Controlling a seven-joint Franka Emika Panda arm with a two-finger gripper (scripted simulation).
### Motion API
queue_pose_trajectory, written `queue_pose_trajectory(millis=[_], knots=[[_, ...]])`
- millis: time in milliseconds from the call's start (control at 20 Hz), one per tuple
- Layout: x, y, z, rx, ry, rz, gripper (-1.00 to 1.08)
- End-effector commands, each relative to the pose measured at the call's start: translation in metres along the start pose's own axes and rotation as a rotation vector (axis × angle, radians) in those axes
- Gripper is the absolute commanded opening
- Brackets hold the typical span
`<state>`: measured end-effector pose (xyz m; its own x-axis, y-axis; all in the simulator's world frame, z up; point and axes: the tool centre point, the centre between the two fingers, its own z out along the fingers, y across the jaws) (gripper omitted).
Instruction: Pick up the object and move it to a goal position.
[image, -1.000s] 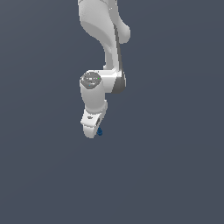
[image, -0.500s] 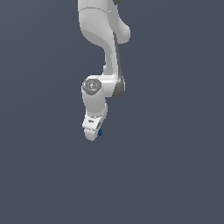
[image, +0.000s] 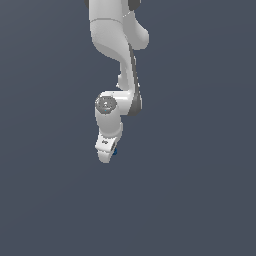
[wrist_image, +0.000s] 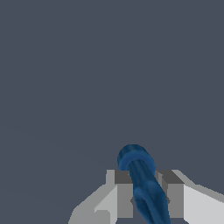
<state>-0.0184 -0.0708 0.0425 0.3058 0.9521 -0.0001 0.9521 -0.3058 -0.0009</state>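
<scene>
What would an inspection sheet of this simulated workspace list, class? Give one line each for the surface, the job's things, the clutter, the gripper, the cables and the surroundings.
Surface: plain dark grey ground, bare where seen.
Job's things: dark blue object, elongated with a rounded end, sitting between the fingers; only a blue speck in the exterior view.
Clutter: nothing seen.
Gripper: white gripper open around the object, a grey finger on each side.
Cables: nothing seen.
Surroundings: white arm entering from above; no goal marker seen.
</scene>
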Motion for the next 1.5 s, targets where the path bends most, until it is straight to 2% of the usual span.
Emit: queue_pose_trajectory(millis=[0,750,1450], knots=[[0.000,0.000,0.000,-0.001,0.000,0.000,-1.00],[0.009,0.009,-0.001,-0.001,0.000,0.000,-1.00],[0.058,0.062,-0.006,-0.001,0.000,0.000,-1.00]])
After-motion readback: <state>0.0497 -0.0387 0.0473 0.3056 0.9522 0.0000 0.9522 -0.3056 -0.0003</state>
